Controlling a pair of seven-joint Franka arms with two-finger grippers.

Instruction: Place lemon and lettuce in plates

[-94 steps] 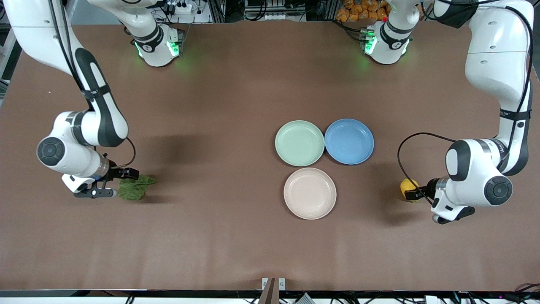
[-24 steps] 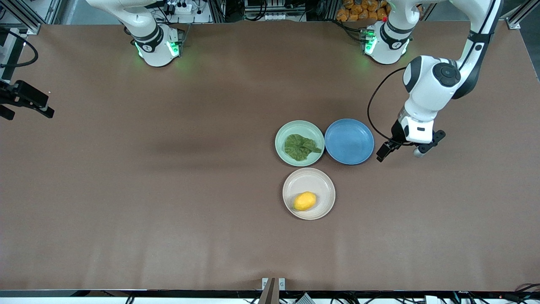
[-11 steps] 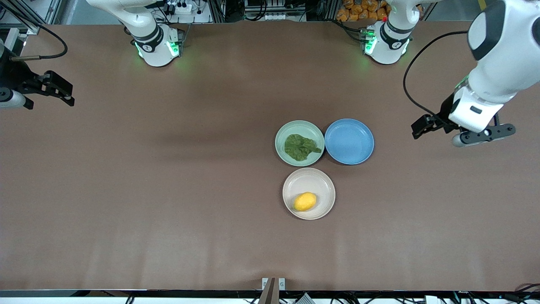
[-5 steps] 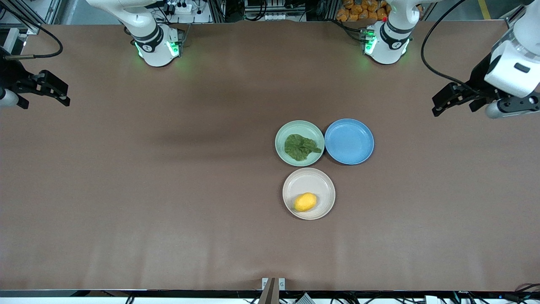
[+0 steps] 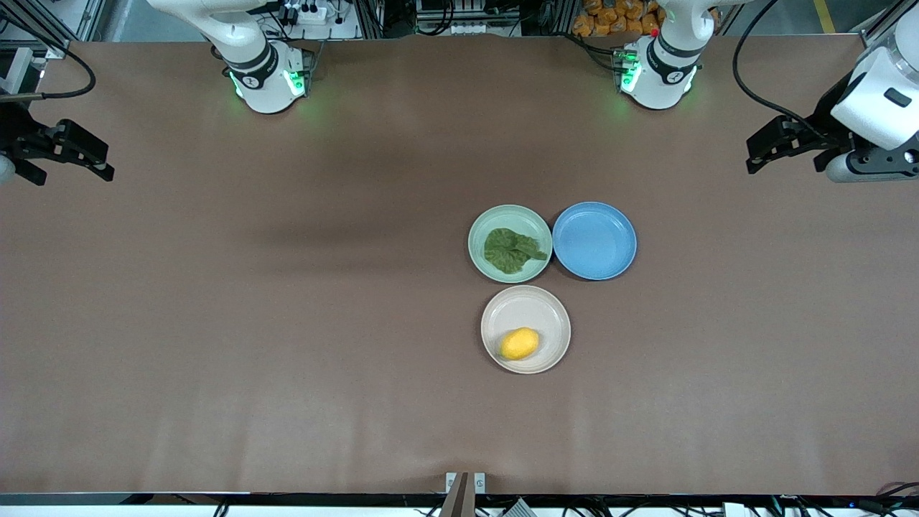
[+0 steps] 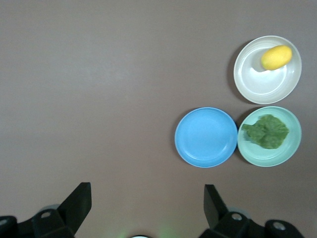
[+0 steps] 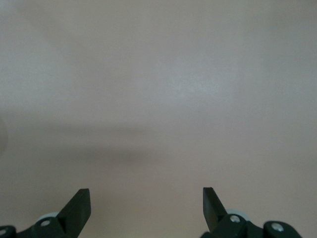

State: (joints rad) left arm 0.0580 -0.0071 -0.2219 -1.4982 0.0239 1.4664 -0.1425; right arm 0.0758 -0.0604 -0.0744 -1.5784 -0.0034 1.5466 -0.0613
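Non-task stuff here is pretty minimal. There's a blue plate [image 5: 594, 240] sitting around the middle of the table [image 5: 287, 323], shifted a bit toward the left arm's end. It's round, shallow, matte, and has nothing in it. From the left wrist view it looks a brighter blue [image 6: 206, 137], same deal, bare inside. The table is covered in a plain brown surface with a few faint creases along the edge nearest the front camera. Past the table's top edge there's a pile of orange things [image 5: 610, 16] and some cables and power strips [image 5: 305, 13].
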